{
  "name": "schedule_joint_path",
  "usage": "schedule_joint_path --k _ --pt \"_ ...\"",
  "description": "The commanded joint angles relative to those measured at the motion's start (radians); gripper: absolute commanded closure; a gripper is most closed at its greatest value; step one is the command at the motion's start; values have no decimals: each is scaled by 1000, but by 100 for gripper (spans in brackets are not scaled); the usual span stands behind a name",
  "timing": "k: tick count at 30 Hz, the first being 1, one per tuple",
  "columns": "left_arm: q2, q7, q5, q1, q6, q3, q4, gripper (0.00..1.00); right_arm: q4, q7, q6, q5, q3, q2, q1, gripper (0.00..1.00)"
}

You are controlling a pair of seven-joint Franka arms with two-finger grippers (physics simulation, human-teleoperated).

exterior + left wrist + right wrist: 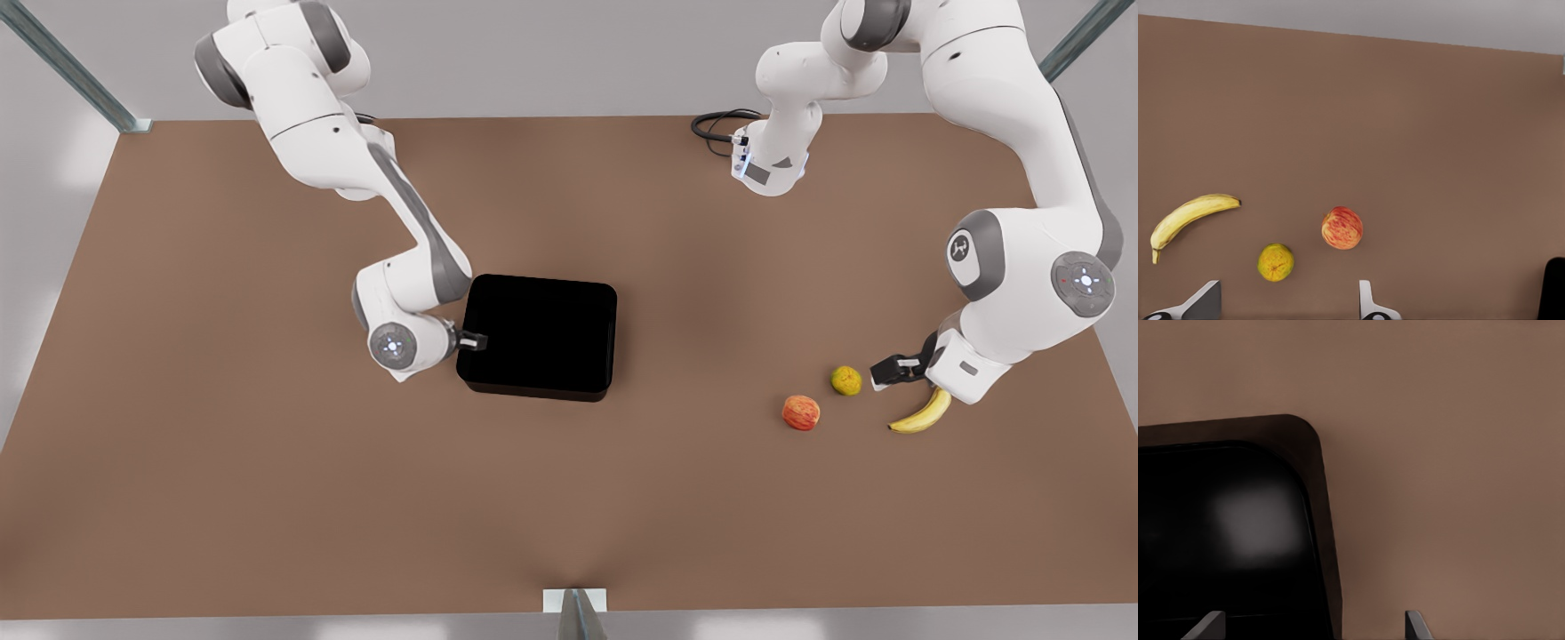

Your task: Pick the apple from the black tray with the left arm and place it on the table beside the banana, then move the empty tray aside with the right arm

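Observation:
The red apple lies on the brown table, apart from the banana on the front view's right. My left gripper hovers open just behind the fruit, holding nothing. The glossy black tray sits mid-table with nothing in it. At its wall on the front view's left, my right gripper is open, and the wall near a rounded corner lies between its fingertips.
A yellow-green round fruit rests between apple and banana, close to the left gripper. A black cable coils at the table's back edge. Metal posts stand at the corners. Bare tabletop spreads in front of the tray.

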Motion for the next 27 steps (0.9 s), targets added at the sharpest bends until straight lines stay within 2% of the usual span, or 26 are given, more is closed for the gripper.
schedule_joint_path --k 1,17,18,20,24,27 --pt "-1 54 1 -1 0 0 0 0 1 -131 35 -1 0 11 2 0" --pt "2 11 1 -40 27 -5 -6 0 -19 -207 69 -21 16 71 4 1" --pt "3 10 2 -49 27 -3 -6 0 -19 -205 69 -19 16 71 4 7" --pt "3 10 2 -49 27 -3 -6 0 -18 -173 69 -18 16 71 5 28" --pt "3 10 2 -49 26 -3 -6 0 -16 -62 69 16 17 71 8 37" --pt "3 10 2 -49 26 -3 -6 0 -16 -39 69 16 17 71 8 54"
